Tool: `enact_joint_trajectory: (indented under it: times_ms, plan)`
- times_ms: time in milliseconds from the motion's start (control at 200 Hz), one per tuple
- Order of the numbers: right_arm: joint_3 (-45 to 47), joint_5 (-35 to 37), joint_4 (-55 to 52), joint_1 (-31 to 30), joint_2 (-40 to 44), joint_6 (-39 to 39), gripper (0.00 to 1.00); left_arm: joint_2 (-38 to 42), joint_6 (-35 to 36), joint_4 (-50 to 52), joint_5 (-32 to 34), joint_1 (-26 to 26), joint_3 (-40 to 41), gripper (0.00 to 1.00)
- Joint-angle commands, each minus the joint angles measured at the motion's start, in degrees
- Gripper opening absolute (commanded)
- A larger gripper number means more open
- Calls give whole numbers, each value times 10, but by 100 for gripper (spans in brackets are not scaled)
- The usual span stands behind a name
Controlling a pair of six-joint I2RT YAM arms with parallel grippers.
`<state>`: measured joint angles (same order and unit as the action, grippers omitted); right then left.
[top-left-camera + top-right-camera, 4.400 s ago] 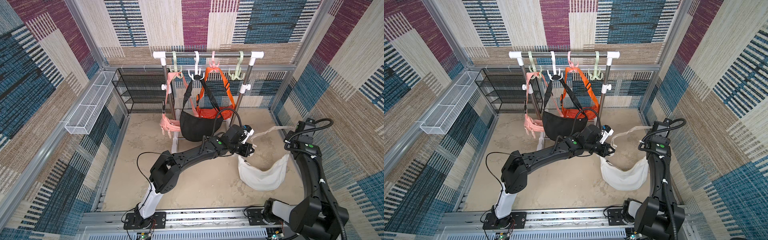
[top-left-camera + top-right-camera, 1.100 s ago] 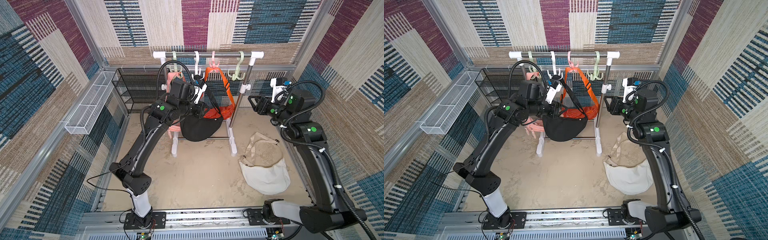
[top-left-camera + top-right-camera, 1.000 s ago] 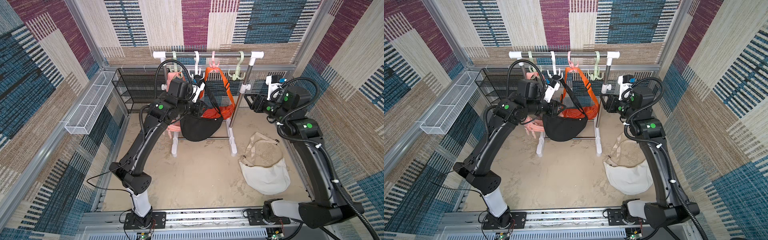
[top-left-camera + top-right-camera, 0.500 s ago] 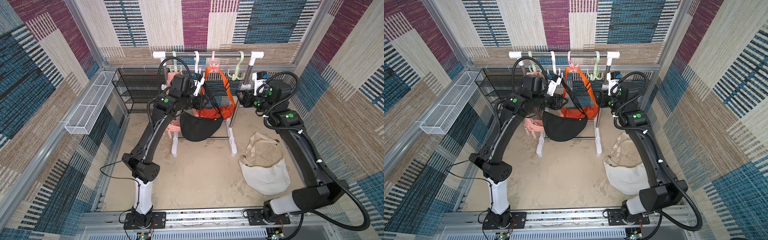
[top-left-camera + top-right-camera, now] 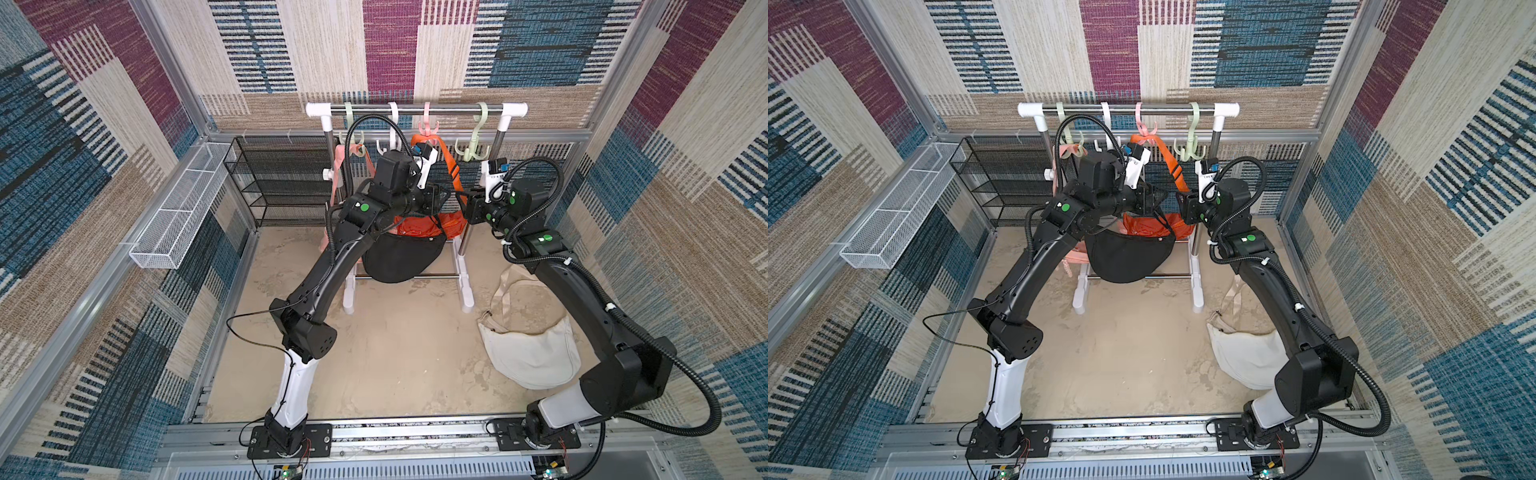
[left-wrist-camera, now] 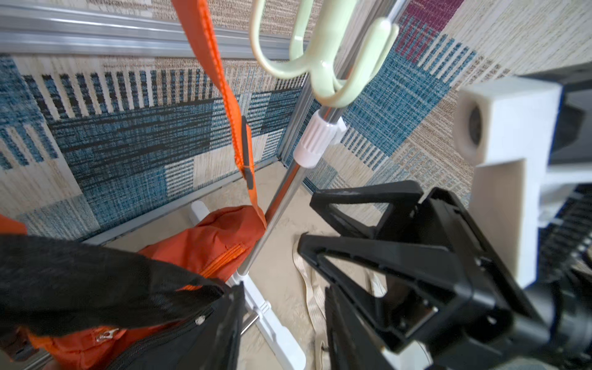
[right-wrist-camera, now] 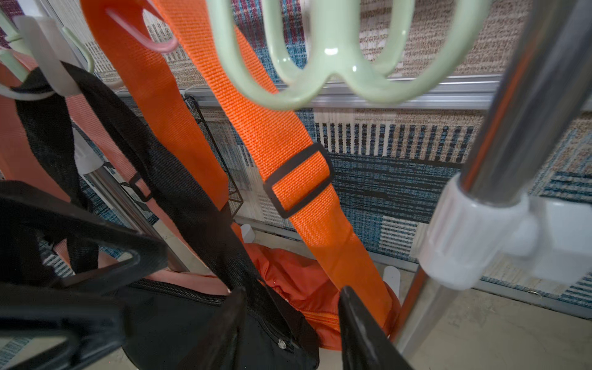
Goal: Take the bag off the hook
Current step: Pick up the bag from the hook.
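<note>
Three bags hang on the rack. The orange bag (image 5: 419, 226) hangs by its strap (image 7: 282, 137) from the pink hook (image 5: 428, 124). In front of it the black bag (image 5: 399, 259) hangs from the white hook (image 5: 392, 137). My left gripper (image 5: 441, 200) (image 6: 285, 288) is open beside the black bag's strap, with the rack's white foot and floor showing between its fingers. My right gripper (image 5: 464, 204) (image 7: 293, 290) faces it from the right. It is open, and the black strap's end and the orange bag show beyond the gap. The two grippers are nearly tip to tip.
A pink bag (image 5: 1073, 253) hangs at the rack's left end and a green hook (image 5: 473, 141) hangs bare at its right. A cream bag (image 5: 528, 353) lies on the sandy floor at the right. A black wire shelf (image 5: 282, 178) and a white wire basket (image 5: 178, 212) stand at the left.
Both arms have closed in on the middle of the rack: the right gripper moved left toward the orange bag, the left gripper moved right past the black strap. The cream bag lies still.
</note>
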<state>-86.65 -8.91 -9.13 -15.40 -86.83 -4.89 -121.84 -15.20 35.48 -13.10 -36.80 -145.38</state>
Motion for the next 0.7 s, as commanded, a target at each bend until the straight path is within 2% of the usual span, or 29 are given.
enact_joint_trajectory:
  times_ms: [0,170,466,576,691]
  plan:
    - [4,27,60,-2,-9,7,50,2,-11,-88,100,-5,21,45]
    - [8,33,86,-6,-24,1,50,-11,-9,-104,190,-6,27,45]
    - [-16,48,112,-13,-63,9,55,-14,48,-103,279,-4,19,46]
    - [-23,52,124,-17,-75,7,56,-14,55,-103,293,1,18,45]
    - [-29,43,125,-22,-80,7,56,-9,54,-94,275,6,14,44]
